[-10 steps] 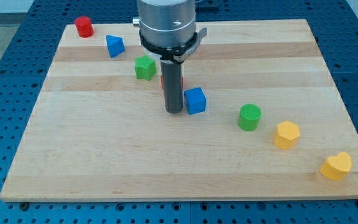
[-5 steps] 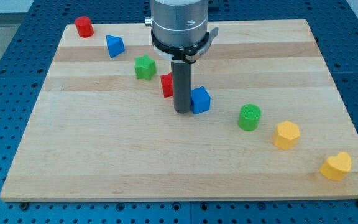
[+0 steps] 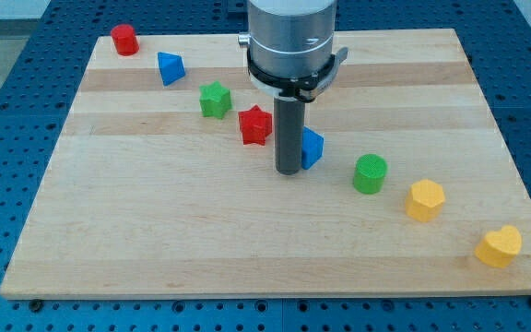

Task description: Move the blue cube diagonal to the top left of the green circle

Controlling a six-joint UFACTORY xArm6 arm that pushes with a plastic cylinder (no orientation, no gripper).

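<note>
Camera view: my tip sits on the wooden desk, touching the view's-left side of the blue cube, which is partly hidden behind the rod. No pincer on this rig, just the dark rod, so nothing to report as apart or together. The cube lies left of and slightly above the green circle, near it but not touching.

Step in hand, as I judge it: mid-push, driving the cube toward the view's right. It looks close to the diagonal top-left spot; next move calls for a short, careful nudge, stopping before the cube bumps the circle.

Blocks look like matte plastic; the circle is ribbed on top. Also present: red star, green star, blue triangle-like block, red cylinder, yellow hexagon, yellow heart. Desk is pale striped wood grain.
</note>
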